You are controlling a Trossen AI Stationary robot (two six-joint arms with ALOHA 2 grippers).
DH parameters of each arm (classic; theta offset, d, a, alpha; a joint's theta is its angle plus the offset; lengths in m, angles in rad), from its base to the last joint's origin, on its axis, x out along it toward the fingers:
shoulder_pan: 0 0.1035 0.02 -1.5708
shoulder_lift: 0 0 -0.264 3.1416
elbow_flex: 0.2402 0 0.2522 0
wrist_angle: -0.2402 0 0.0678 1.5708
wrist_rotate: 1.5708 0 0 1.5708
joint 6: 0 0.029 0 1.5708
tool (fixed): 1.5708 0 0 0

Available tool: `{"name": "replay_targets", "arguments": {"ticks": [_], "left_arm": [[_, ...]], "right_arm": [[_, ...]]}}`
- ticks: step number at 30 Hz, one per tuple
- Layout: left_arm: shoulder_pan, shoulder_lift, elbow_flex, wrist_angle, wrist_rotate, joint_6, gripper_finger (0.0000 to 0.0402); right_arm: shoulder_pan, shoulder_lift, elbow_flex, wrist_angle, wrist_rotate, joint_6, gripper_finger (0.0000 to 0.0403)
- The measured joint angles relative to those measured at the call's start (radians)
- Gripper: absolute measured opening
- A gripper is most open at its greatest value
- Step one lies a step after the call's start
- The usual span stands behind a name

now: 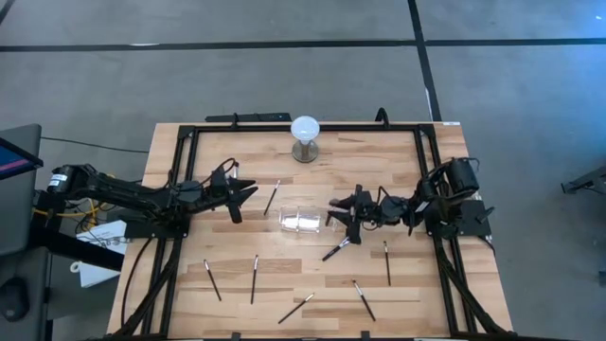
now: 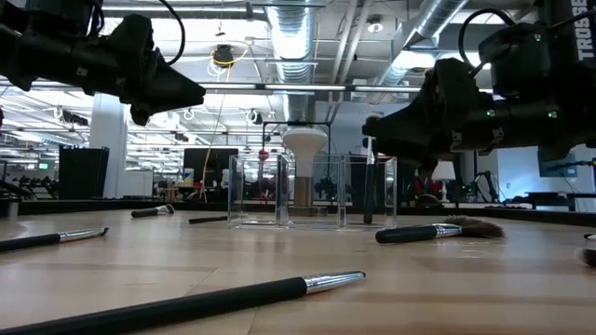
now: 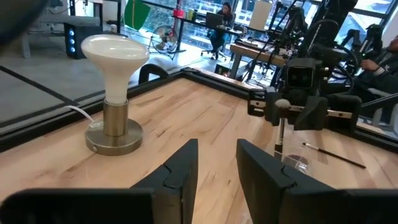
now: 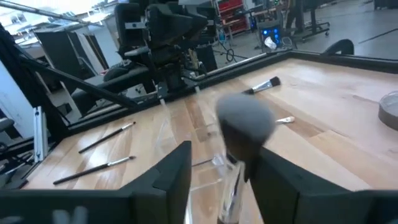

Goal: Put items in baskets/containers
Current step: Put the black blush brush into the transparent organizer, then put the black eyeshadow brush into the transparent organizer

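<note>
The clear holder (image 1: 301, 221) stands at the table's middle and also shows in the low view (image 2: 312, 191). My right gripper (image 1: 339, 214) hovers over the holder's right end, open. A brush with a fluffy grey head (image 4: 244, 118) stands upright between its fingers, handle down inside the holder (image 2: 370, 191). My left gripper (image 1: 240, 197) is open and empty, above the table to the left of the holder. Several slim brushes lie flat on the wood, among them one (image 1: 272, 197) near my left gripper and the fan-headed one (image 1: 336, 250) below my right gripper. My right gripper's fingers (image 4: 273, 177) stand on either side of the upright brush, at the neck just below its head (image 4: 236, 155). The gap between them is wider than the brush. I cannot tell whether a finger touches it.
A white globe lamp on a metal base (image 1: 305, 138) stands at the far edge's middle. More brushes lie along the near half (image 1: 212, 279) (image 1: 254, 278) (image 1: 295, 308) (image 1: 364, 299) (image 1: 386, 262). A black frame (image 1: 180, 189) borders the table.
</note>
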Motion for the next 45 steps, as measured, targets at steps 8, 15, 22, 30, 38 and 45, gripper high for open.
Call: {"name": "replay_targets", "arguments": {"ticks": [8,15,22,30,38,45], "left_arm": [[0.0,0.0,0.0,-0.003,0.0,-0.014,0.0106],[0.0,0.0,0.0,-0.026,0.003,-0.03,0.0106],[0.0,0.0,0.001,-0.043,0.003,-0.041,0.0106],[0.0,0.0,0.001,-0.062,0.004,-0.11,0.0106],[0.0,0.0,0.018,-0.063,0.059,-0.124,0.0106],[0.0,0.0,0.052,-0.184,0.179,-0.189,0.0106]], "right_arm": [[0.011,-0.172,-0.027,-0.052,0.0,-0.008,0.0189],[0.06,-0.423,-0.04,-0.353,0.056,-0.057,0.0179],[0.069,-0.648,0.035,-0.873,0.151,-0.042,0.0165],[0.093,-0.712,0.091,-1.102,0.186,0.025,0.0144],[0.09,-0.716,0.341,-1.607,0.186,0.1,0.0111],[0.177,-0.607,0.665,-2.025,0.191,0.155,0.0109]]}}
